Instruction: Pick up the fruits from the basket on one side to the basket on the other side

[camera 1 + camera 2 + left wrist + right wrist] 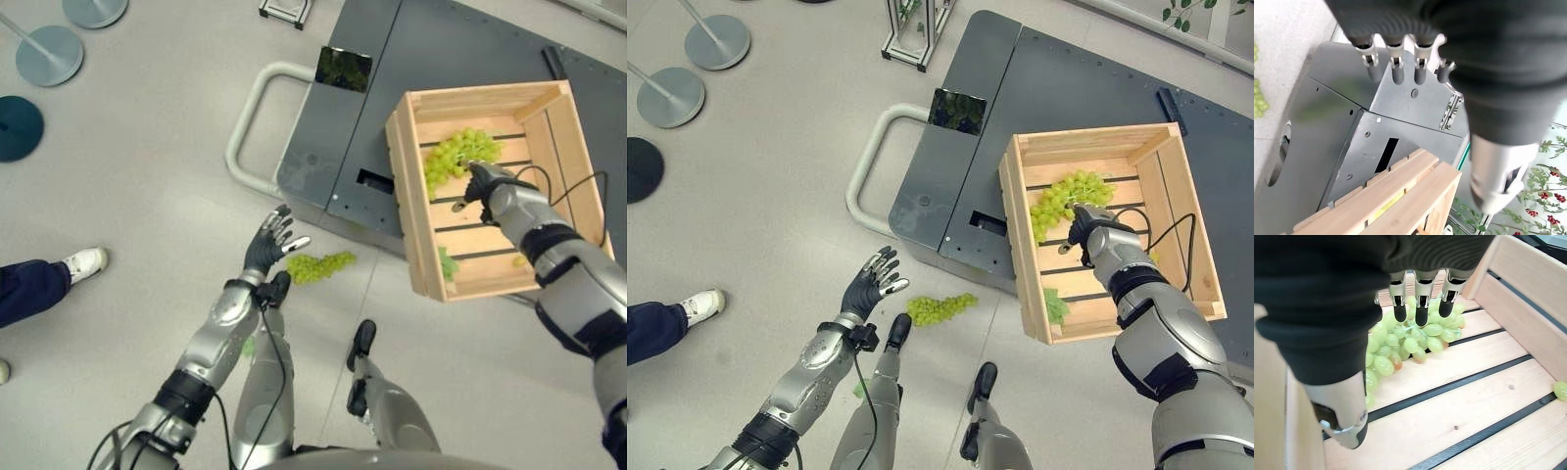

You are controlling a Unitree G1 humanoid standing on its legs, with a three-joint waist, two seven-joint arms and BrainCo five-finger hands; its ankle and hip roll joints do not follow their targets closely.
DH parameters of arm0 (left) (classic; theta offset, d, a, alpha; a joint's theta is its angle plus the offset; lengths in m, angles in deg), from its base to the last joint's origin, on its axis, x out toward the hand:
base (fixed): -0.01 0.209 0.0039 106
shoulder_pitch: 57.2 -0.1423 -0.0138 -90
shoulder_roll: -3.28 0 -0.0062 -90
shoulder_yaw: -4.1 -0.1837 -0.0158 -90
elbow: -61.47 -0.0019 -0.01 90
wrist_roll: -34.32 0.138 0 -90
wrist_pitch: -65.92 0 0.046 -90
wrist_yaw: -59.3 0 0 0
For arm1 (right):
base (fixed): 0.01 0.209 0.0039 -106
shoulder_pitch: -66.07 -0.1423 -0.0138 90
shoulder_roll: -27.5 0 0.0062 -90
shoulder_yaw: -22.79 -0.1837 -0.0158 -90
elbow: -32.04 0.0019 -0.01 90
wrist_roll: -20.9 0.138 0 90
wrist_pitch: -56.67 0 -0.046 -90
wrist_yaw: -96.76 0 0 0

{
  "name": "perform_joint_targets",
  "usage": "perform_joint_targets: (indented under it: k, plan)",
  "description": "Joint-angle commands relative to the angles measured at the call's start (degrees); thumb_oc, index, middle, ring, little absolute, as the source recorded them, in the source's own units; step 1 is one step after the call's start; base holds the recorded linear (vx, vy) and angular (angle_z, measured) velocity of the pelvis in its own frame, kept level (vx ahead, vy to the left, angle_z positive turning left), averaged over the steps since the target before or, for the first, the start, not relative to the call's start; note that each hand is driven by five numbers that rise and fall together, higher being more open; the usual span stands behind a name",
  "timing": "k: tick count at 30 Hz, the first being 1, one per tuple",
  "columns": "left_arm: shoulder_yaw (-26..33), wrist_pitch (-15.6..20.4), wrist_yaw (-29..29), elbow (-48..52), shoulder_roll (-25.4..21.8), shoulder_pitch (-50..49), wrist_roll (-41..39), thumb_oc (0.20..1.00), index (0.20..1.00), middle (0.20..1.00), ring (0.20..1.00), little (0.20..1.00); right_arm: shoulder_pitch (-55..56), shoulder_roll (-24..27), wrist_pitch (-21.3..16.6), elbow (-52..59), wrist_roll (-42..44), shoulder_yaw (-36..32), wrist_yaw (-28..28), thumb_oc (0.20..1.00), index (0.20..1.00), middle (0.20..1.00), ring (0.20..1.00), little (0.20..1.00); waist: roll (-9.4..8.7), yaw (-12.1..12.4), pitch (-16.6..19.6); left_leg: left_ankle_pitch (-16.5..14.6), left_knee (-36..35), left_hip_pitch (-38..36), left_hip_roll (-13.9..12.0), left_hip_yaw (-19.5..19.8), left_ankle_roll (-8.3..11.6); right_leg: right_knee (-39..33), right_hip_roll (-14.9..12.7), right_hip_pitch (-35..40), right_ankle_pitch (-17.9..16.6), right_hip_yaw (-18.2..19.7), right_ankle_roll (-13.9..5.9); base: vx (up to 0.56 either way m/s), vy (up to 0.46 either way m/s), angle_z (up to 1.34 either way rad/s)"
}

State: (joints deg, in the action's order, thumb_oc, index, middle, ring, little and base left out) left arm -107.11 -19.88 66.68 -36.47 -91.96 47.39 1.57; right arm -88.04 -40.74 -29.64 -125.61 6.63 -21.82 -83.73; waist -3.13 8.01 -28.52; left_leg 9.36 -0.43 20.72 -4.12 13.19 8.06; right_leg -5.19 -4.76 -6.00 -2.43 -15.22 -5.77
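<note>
- Step in hand, as I judge it: the reach for a pick. The right hand [1085, 231] hangs inside the crate [1185, 230], over the grapes [1065, 199]
- Right hand fingers [1421, 313]: straight and spread, tips just above the grapes, no berry or stem pinched. The hand holds nothing
- Next move, as I judge it: lower the fingers into the grapes and close fingers and thumb on the cluster or its stem. Berries are soft and detach easily, so the grip should be light and the lift straight up over the crate wall
- Left hand [268, 244]: raised over the floor [147, 166], well apart from the crate, fingers spread and relaxed, holding nothing
- Crate: slatted wood, resting on a grey platform [1058, 88]. It holds the main bunch of grapes near its far-left corner, a loose berry [1560, 389] on the slats by one wall, and a small green bit [1055, 305] near the front wall; I cannot tell what that bit is
- A second bunch [318, 266] lies on the floor, near the left hand and in front of the platform, in no container
- No second basket can be identified from where I stand
- A person's shoe [86, 261] stands at the left edge, well apart from the work
</note>
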Motion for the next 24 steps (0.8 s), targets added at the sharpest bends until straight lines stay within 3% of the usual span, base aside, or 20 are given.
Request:
perform_joint_targets:
  k: [1, 6, 14, 19, 24]
  plan:
    - [1.2, 3.1, 0.8, 3.7, 0.9, 0.3, 0.5, 1.0, 1.0, 1.0, 1.0, 1.0, -3.8, 5.4, -0.3, 5.5, 6.5, -1.8, -4.1, 1.0, 1.0, 1.0, 1.0, 1.0, -2.11, -0.9, -0.9, -4.6, 3.4, -0.2, -1.0, -2.1, 0.92, 5.3, -1.2, -1.0, 9.8, 0.5, -2.05, 0.0, 0.0, 0.0]
    - [2.7, 2.7, 1.4, 3.5, 0.7, -0.5, 0.8, 1.0, 1.0, 1.0, 1.0, 1.0, -0.7, 9.2, -0.2, 13.5, 8.9, -4.9, -5.3, 1.0, 1.0, 1.0, 1.0, 1.0, -3.0, -1.3, -1.0, -4.8, 3.3, -0.5, -1.2, -2.2, 0.88, 5.3, -1.2, -0.7, 10.0, 0.3, -2.06, 0.02, -0.016, 0.02]
    - [5.4, 2.6, 2.5, 3.7, 0.1, -2.0, 1.2, 1.0, 1.0, 1.0, 1.0, 1.0, 10.9, 18.5, -0.4, 37.0, 8.2, -15.8, -6.2, 1.0, 1.0, 1.0, 1.0, 1.0, -4.25, -3.0, -0.6, -5.1, 2.9, -0.7, -1.4, -2.5, 0.81, 5.3, -1.4, -0.6, 10.5, 0.1, -2.07, 0.02, -0.005, 0.03]
    - [5.1, 2.6, 2.2, 4.3, -0.7, -1.9, 1.3, 1.0, 1.0, 1.0, 1.0, 1.0, 11.8, 22.1, -0.4, 42.3, 6.5, -16.7, -5.1, 1.0, 1.0, 1.0, 1.0, 1.0, -4.73, -3.3, -0.6, -5.1, 2.8, -0.4, -1.5, -2.7, 0.78, 5.0, -1.5, -0.7, 10.4, 0.0, -2.06, 0.0, 0.0, 0.0]
    - [3.8, 2.6, 1.8, 4.9, -1.7, -1.7, 0.7, 1.0, 1.0, 1.0, 1.0, 1.0, 5.7, 24.4, 0.2, 38.9, 5.3, -11.1, -4.2, 1.0, 1.0, 1.0, 1.0, 1.0, -5.15, -2.9, -0.6, -4.9, 2.8, -0.3, -1.4, -2.6, 0.78, 4.9, -1.6, -0.8, 10.3, 0.0, -2.06, 0.0, 0.0, 0.0]
